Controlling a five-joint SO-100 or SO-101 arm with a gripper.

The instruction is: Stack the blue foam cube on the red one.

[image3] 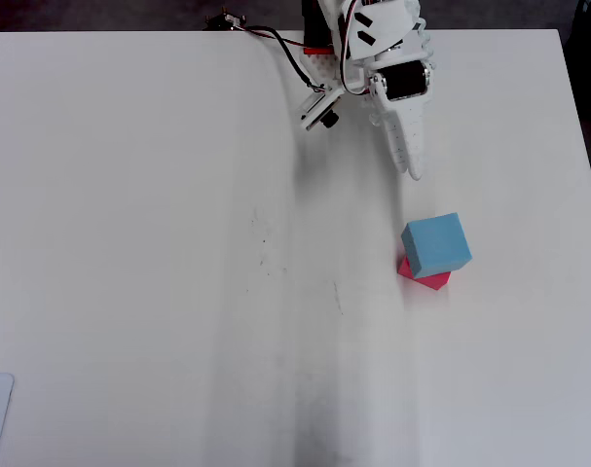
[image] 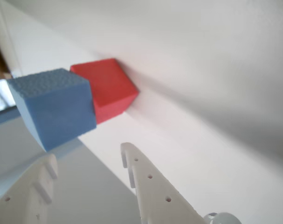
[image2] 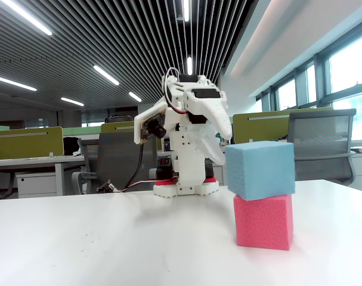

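Item: blue cube (image2: 261,170) resting on the red cube (image2: 263,221), slightly twisted and overhanging to the left in the fixed view, at the table's (image3: 129,243) right side; gripper (image: 87,161) parted, empty and clear of both, so the stack appears complete.

The light blue foam cube (image2: 261,169) sits on top of the pinkish-red foam cube (image2: 264,221), which rests on the white table. In the overhead view the blue one is turned slightly, leaving red edges showing beneath it.
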